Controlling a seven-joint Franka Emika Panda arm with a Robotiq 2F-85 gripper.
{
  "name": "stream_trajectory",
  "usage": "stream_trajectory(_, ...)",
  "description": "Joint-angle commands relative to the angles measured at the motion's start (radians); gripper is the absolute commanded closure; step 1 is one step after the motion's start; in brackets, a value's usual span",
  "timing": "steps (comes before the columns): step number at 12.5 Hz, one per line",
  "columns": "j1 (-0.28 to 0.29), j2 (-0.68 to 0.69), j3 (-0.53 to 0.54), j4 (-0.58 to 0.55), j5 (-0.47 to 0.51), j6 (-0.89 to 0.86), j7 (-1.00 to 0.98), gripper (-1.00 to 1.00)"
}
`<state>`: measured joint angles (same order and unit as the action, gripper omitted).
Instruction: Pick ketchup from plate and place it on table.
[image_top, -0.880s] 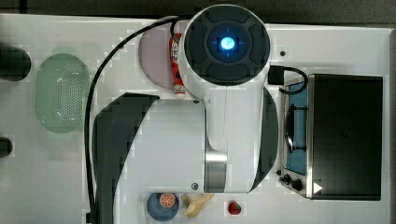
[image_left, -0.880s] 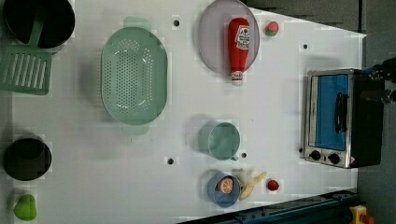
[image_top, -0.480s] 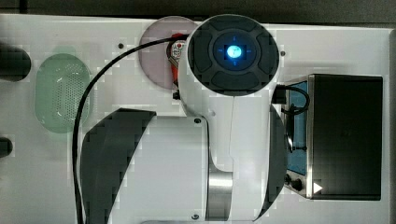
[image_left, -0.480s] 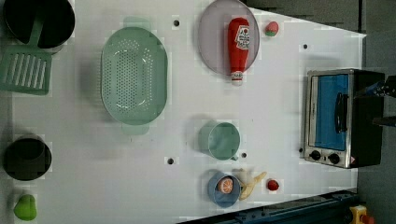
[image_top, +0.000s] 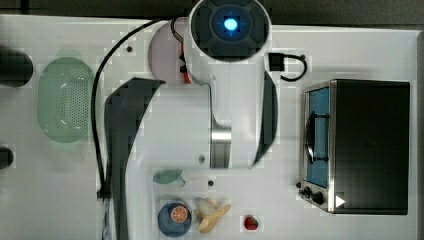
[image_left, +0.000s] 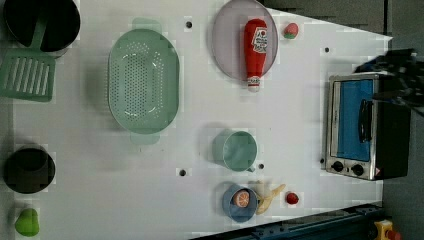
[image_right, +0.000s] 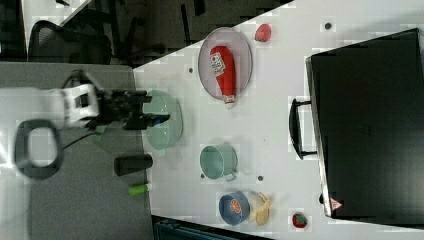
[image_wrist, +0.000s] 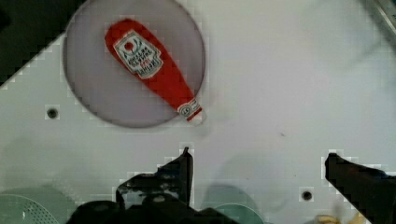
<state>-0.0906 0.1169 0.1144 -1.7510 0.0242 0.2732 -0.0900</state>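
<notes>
While ketchup (image_wrist: 154, 74) lies on plate (image_wrist: 93, 93), tool (image_wrist: 257, 163) spread wide, holding nothing

one ketchup (image_left: 255, 47), one plate (image_left: 227, 40), seemingly two strawberries (image_left: 291, 30)

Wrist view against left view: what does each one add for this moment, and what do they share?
The wrist view adds the end effector, fingers wide apart with nothing between them, off the plate. The left view adds the toaster oven, the blue bowl with an orange slice, the banana, the spatula and two dark pots. Both show the ketchup lying on the plate with its cap end past the rim, and the green basket.
</notes>
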Motion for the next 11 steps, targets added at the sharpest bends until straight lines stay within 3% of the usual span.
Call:
stream_trajectory(1, -0.002, 0.091, 0.012, 0.012, 0.005, 0.055, -0.164, -1.00)
stream_trajectory(5, 0.013, 0.249, 0.023, 0.089, -0.012, 0.085, -0.317, -1.00)
stream_trajectory(11, 0.068, 0.472, 0.025, 0.238, -0.114, 0.175, -0.440, -1.00)
